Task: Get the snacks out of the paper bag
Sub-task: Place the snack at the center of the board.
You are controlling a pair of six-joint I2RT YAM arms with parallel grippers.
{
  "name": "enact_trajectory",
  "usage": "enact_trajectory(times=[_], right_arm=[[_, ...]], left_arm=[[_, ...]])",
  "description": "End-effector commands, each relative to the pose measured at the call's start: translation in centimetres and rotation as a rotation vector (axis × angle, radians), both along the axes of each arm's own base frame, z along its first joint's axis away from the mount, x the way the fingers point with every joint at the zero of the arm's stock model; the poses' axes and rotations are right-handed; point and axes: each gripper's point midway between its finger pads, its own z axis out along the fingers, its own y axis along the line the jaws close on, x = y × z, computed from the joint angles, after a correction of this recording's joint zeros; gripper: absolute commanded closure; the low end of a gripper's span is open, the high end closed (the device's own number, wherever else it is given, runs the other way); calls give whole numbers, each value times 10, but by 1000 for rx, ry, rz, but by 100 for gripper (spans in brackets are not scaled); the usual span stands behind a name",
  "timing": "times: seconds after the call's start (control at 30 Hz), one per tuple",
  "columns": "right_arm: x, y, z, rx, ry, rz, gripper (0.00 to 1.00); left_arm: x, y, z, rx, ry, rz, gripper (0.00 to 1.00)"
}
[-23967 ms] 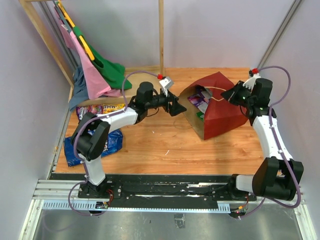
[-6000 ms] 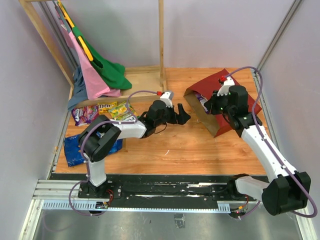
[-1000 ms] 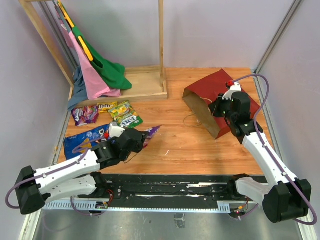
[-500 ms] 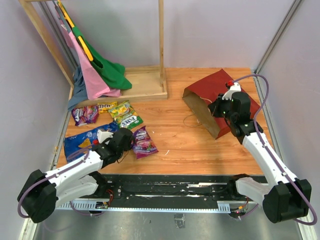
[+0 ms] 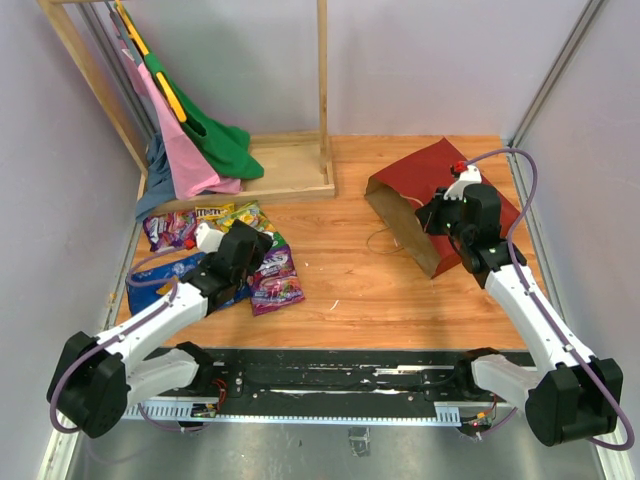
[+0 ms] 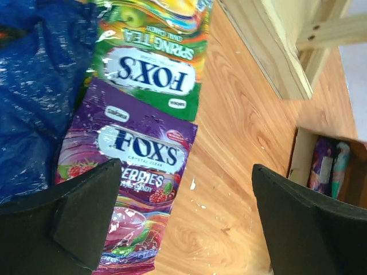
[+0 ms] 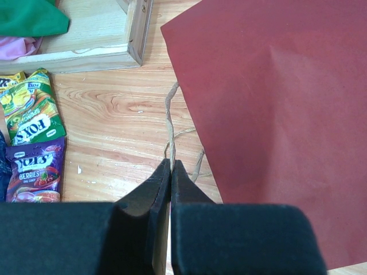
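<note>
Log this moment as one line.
left gripper open over purple Fox's packet on table | right gripper shut on string handle | paper bag holds more packets

Overhead + wrist close-ups (shared: snacks [image 5: 275, 283])

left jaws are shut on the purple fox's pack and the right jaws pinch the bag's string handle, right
No: the left wrist view shows the left jaws open above the purple Fox's pack. The right jaws do pinch the string handle of the paper bag.
</note>
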Motion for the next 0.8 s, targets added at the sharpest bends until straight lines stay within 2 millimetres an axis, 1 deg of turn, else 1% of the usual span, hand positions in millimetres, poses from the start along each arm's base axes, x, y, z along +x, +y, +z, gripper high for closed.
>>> enact_trajectory(times=[0.0, 0.07, 0.13, 0.17, 0.2, 0.23, 0.27, 0.33, 0.4, 0.47, 0.53, 0.67, 0.77], right_arm=[[2, -2, 0, 8, -9, 1, 99], [3, -1, 1, 9, -11, 2, 99], [3, -1, 0, 8, -10, 1, 99], [3, -2, -1, 8, -8, 1, 99], [3, -1, 0, 9, -10, 4, 99], [3, 0, -1, 10, -9, 6, 99], [4, 0, -1, 10, -8, 6, 99], [4, 0, -1, 10, -8, 7, 99], [4, 0, -1, 12, -7, 8, 99], [4, 1, -1, 13, -7, 11, 99], [4, 1, -1, 15, -6, 12, 99], [4, 3, -2, 22, -2, 20, 99], [4, 3, -2, 22, -2, 23, 99]], left_arm=[[12, -12, 24, 106, -64, -153, 0], [15, -21, 38, 147, -110, -250, 0], [13, -45, 57, 180, -211, -445, 0], [9, -61, 67, 182, -277, -560, 0], [6, -75, 81, 169, -365, -647, 0], [-1, -86, 85, 161, -409, -722, 1], [-6, -93, 85, 148, -428, -773, 5], [-11, -98, 74, 149, -403, -824, 13], [-12, -93, 49, 168, -312, -814, 16], [-14, -85, 27, 179, -237, -782, 16], [-21, -79, 3, 173, -179, -766, 16], [-31, -75, -28, 139, -122, -748, 15], [-34, -76, -43, 121, -87, -747, 14]])
